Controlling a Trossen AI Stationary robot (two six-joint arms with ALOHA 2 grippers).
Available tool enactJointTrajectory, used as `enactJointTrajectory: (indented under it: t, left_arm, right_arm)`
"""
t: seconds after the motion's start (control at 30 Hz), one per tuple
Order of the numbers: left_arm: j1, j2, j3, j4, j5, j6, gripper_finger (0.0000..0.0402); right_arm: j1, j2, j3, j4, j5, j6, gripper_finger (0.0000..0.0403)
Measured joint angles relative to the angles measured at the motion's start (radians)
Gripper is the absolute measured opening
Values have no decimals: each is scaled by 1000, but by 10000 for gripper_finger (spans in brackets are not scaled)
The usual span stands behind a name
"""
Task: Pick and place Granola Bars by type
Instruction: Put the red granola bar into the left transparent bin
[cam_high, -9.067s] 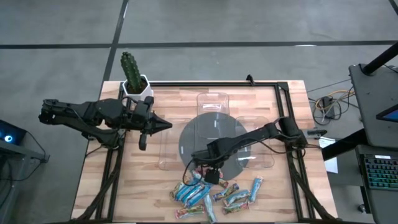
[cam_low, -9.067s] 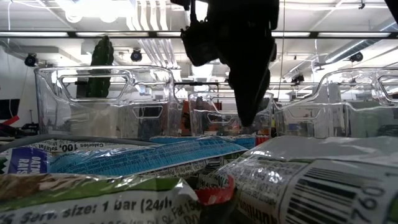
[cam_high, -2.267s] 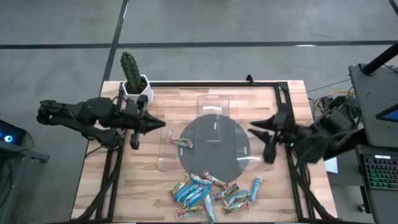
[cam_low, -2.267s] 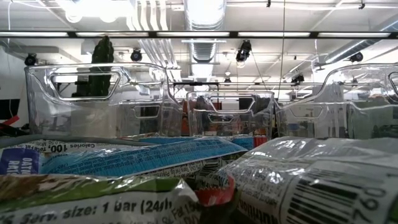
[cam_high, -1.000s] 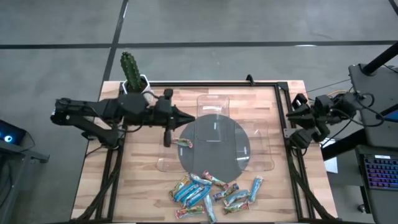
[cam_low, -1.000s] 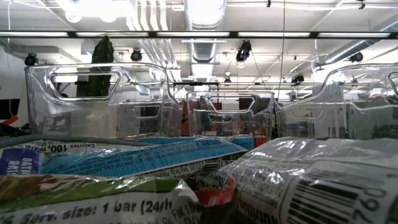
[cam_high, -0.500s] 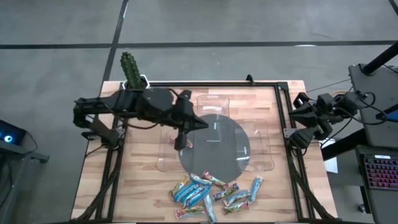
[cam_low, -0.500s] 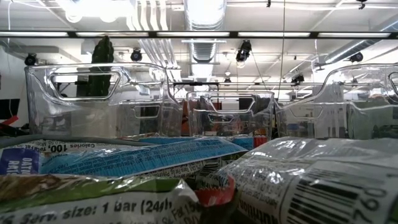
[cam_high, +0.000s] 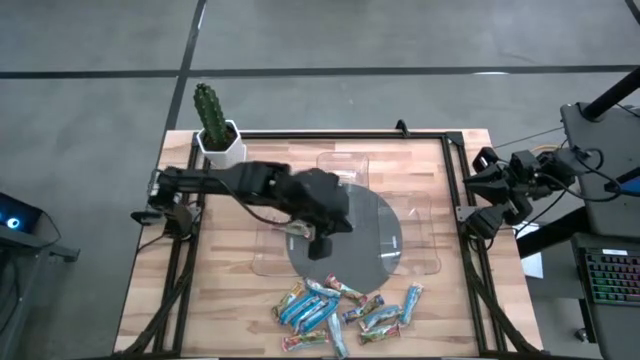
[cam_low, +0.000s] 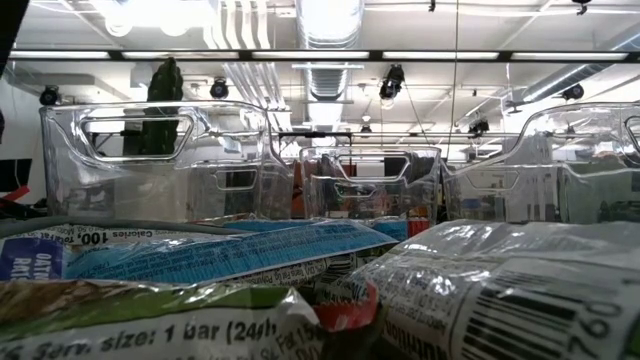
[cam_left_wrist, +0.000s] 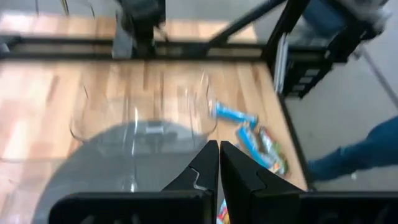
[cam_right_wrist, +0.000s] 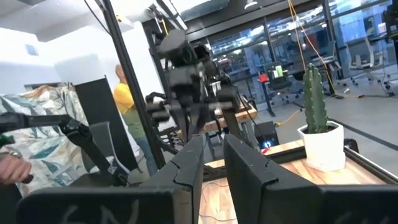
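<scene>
Granola bars (cam_high: 340, 307) lie heaped together near the front edge of the worktop (cam_high: 240, 290), about a dozen by our count, mostly blue, though the overlap keeps us from an exact number. One more bar (cam_high: 296, 230) lies apart from the heap, inside the clear tray (cam_high: 262, 262) toward the left side; we judge it was sorted there as the first of its type.

We count three clear trays: that one, a second (cam_high: 342, 160) toward the back edge, and a third (cam_high: 425, 262) toward the right edge. They ring a dark grey round disc (cam_high: 375, 235) at the middle, probably so that each type of bar gets its own tray.

We see the left gripper (cam_high: 322, 243) reaching over the middle of the worktop, above the left tray and the disc's rim, with its fingers pressed together and nothing between them. It looks to be heading for the heap.

The right gripper (cam_right_wrist: 210, 155) waits off the right edge of the worktop, its fingers a narrow gap apart and empty.

A single potted cactus (cam_high: 208, 110) stands at the back left corner, well out of the way.
</scene>
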Motion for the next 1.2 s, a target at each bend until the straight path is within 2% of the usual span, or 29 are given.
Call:
enactJointTrajectory:
  t: [0.27,0.4,0.53,0.67,0.9,1.03,1.2]
  left_arm:
    - [-1,103,0,-66,9,-26,0]
    - [-1,161,-1,-72,36,-18,0]
    - [-4,223,-1,-94,82,14,0]
    - [-14,279,-2,-95,143,72,0]
    - [-28,318,-2,-92,148,190,0]
    - [-33,331,-2,-93,151,184,0]
    - [-35,352,-2,-94,295,180,0]
  right_arm:
    - [0,0,0,-29,3,4,57]
    - [0,1,0,-67,47,27,57]
    - [0,0,0,-106,99,62,57]
    - [0,0,0,-112,107,69,57]
    - [0,0,0,-112,107,72,57]
    - [0,0,0,-112,107,72,57]
    - [0,0,0,-112,107,72,57]
